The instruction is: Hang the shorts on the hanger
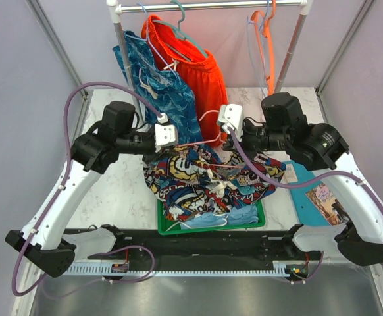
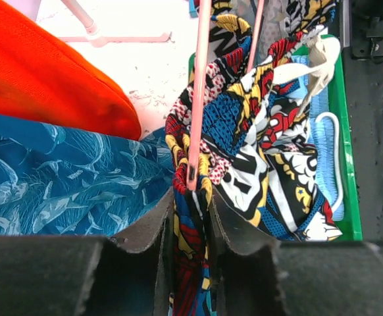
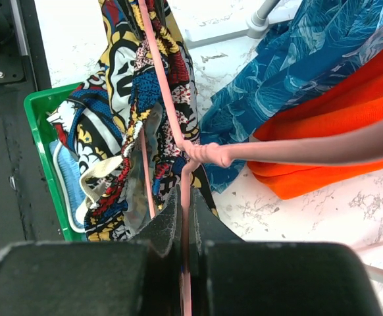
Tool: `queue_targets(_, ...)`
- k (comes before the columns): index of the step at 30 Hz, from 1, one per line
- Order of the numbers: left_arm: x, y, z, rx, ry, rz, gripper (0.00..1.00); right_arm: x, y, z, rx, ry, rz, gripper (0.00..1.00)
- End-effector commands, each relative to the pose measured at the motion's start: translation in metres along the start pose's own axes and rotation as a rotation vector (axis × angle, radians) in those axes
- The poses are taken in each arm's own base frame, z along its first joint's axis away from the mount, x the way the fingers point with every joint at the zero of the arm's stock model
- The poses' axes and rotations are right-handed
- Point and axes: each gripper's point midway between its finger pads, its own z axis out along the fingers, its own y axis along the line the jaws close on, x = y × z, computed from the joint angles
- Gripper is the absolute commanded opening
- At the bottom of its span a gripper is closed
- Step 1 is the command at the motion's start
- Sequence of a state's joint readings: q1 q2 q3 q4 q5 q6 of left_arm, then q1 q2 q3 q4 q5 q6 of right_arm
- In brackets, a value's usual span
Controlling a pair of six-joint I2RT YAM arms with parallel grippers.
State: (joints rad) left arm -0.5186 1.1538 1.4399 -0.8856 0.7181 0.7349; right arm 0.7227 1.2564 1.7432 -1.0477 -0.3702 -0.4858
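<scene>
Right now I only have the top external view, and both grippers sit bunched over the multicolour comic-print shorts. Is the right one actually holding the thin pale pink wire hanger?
Observer: Yes. The right wrist view shows the right gripper shut on the thin pale pink wire hanger, clamping one of its arms just below the twisted neck.
Operator: And the left one, is it on cloth or on wire?
Observer: On cloth. In the left wrist view the left gripper is shut on a fold of the multicolour comic-print shorts. A pink bar of the hanger ends in that fold just above the grip.
</scene>
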Motion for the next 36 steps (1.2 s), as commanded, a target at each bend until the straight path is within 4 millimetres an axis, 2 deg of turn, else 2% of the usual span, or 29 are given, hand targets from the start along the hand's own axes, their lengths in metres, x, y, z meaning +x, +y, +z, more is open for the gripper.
queue_targets(1,-0.005,0.01,-0.006,-0.062,0.016,0.044,0.3,-0.034,-0.014,-0.005,0.051,-0.118,-0.054,0.0)
queue_targets(3,0.003,0.014,-0.008,-0.094,0.044,0.022,0.42,-0.036,-0.018,-0.012,0.086,-0.118,-0.059,0.0)
queue_targets(4,0.005,0.02,-0.013,-0.131,0.059,0.012,0.52,-0.037,-0.026,-0.016,0.131,-0.11,-0.056,0.0)
queue_targets(7,-0.011,0.032,-0.03,-0.21,-0.013,-0.018,0.62,-0.04,-0.039,-0.023,0.214,-0.111,-0.012,0.0)
queue_targets(9,-0.038,0.04,-0.047,-0.305,-0.119,-0.004,0.65,-0.041,-0.045,-0.022,0.246,-0.111,0.025,0.0)
queue_targets(12,-0.073,0.04,-0.071,-0.392,-0.257,0.008,0.68,-0.035,-0.044,-0.014,0.241,-0.094,0.095,0.0)
queue_targets(15,-0.092,0.03,-0.08,-0.382,-0.339,0.015,0.71,-0.027,-0.041,0.001,0.212,-0.07,0.193,0.0)
queue_targets(17,-0.098,0.019,-0.074,-0.318,-0.358,0.014,0.72,-0.03,-0.037,0.009,0.186,-0.092,0.236,0.0)
queue_targets(18,-0.096,0.017,-0.068,-0.301,-0.346,0.016,0.72,-0.029,-0.038,0.011,0.19,-0.096,0.255,0.0)
queue_targets(19,-0.093,0.005,-0.058,-0.236,-0.326,0.015,0.72,-0.029,-0.039,0.014,0.193,-0.098,0.268,0.0)
queue_targets(21,-0.092,-0.003,-0.046,-0.197,-0.317,0.018,0.72,-0.031,-0.041,0.018,0.198,-0.106,0.299,0.0)
queue_targets(23,-0.094,-0.024,-0.027,-0.12,-0.314,0.027,0.7,-0.035,-0.044,0.023,0.205,-0.124,0.327,0.0)
queue_targets(24,-0.091,-0.024,-0.018,-0.132,-0.289,0.024,0.7,-0.036,-0.045,0.024,0.204,-0.13,0.336,0.0)
queue_targets(25,-0.098,-0.045,0.0,-0.069,-0.295,0.052,0.69,-0.039,-0.045,0.025,0.202,-0.139,0.342,0.0)
queue_targets(27,-0.1,-0.047,0.017,-0.109,-0.278,0.071,0.69,-0.043,-0.045,0.03,0.19,-0.159,0.362,0.0)
queue_targets(28,-0.099,-0.062,0.034,-0.067,-0.268,0.078,0.69,-0.045,-0.045,0.031,0.185,-0.164,0.362,0.0)
queue_targets(29,-0.104,-0.063,0.041,-0.078,-0.281,0.082,0.69,-0.046,-0.046,0.033,0.184,-0.17,0.368,0.0)
queue_targets(31,-0.098,-0.068,0.061,-0.084,-0.249,0.079,0.69,-0.047,-0.043,0.035,0.165,-0.173,0.378,0.0)
queue_targets(34,-0.099,-0.059,0.073,-0.147,-0.26,0.076,0.7,-0.044,-0.041,0.037,0.155,-0.168,0.38,0.0)
queue_targets(36,-0.106,-0.049,0.072,-0.209,-0.293,0.087,0.7,-0.044,-0.041,0.033,0.164,-0.174,0.376,0.0)
